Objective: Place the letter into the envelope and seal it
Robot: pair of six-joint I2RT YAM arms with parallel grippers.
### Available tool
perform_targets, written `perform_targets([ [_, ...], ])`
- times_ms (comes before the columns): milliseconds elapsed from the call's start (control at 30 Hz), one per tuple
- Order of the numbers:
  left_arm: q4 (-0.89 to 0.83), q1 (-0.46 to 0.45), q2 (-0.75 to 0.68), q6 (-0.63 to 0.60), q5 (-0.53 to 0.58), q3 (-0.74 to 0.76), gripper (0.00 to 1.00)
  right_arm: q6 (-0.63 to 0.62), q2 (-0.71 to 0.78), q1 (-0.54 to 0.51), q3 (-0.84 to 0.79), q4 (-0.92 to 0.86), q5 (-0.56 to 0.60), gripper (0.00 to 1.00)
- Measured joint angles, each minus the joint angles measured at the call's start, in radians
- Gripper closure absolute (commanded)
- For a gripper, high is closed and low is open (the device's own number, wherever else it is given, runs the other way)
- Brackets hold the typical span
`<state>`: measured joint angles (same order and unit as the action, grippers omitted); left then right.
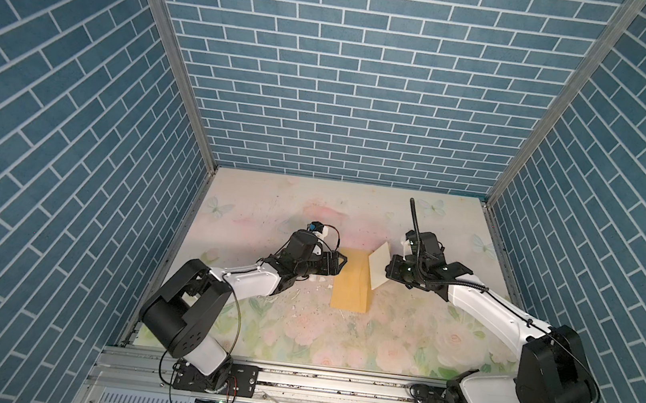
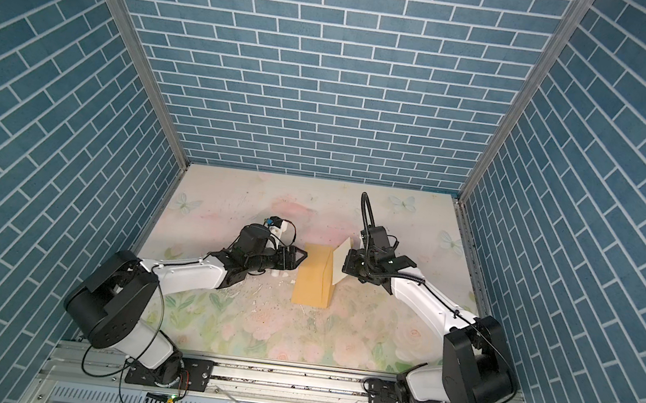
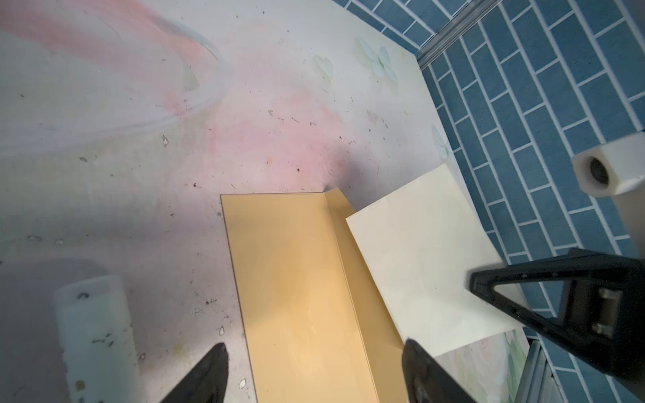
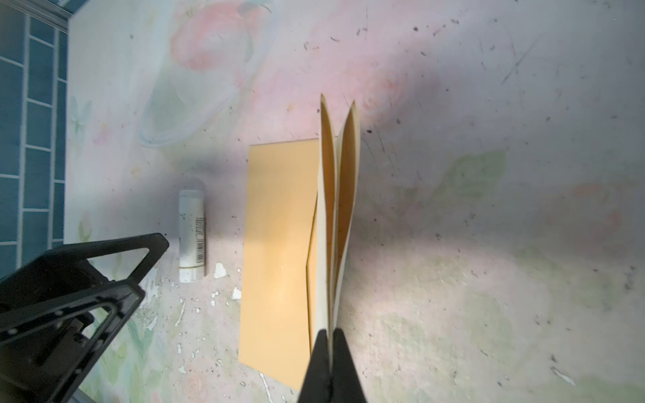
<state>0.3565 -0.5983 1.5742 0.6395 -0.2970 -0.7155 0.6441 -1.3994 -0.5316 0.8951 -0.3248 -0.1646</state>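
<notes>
From my remote station, nearest the rail, I see the floral tabletop worn and flecked with chipped white patches.

Further in, the envelope lies flat near the middle of the table in both top views, its long axis running away from the rail. In the right wrist view it is a plain mustard rectangle with a raised panel along the edge facing the right arm; I cannot tell the flap's shape from here.

The left gripper sits just beside the envelope's left edge. In the left wrist view its fingertips stand spread wide, one over bare table and one over the envelope's raised edge, holding nothing.

A white cylindrical stick lies on the table left of the envelope, under the left arm in the top views.

The right gripper is at the envelope's right edge. Its jaws are pressed together, pinching the letter, which is folded; the two leaves fan apart away from the grip. The letter stands tilted above the envelope's right edge, pale reverse outward. It is not inside the envelope.

Farthest back is the blue brick-pattern wall.
</notes>
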Motion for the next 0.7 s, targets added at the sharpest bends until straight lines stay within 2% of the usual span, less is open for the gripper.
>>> perform_targets([
  [233,0.025,-0.004,0.071,0.002,-0.004,-0.002,0.25,-0.017,-0.058,0.0,0.041,-0.061,0.019,1.0],
  [700,0.07,-0.005,0.174,0.008,-0.019,-0.046,0.31,-0.022,-0.13,0.0,0.056,-0.074,0.019,1.0],
])
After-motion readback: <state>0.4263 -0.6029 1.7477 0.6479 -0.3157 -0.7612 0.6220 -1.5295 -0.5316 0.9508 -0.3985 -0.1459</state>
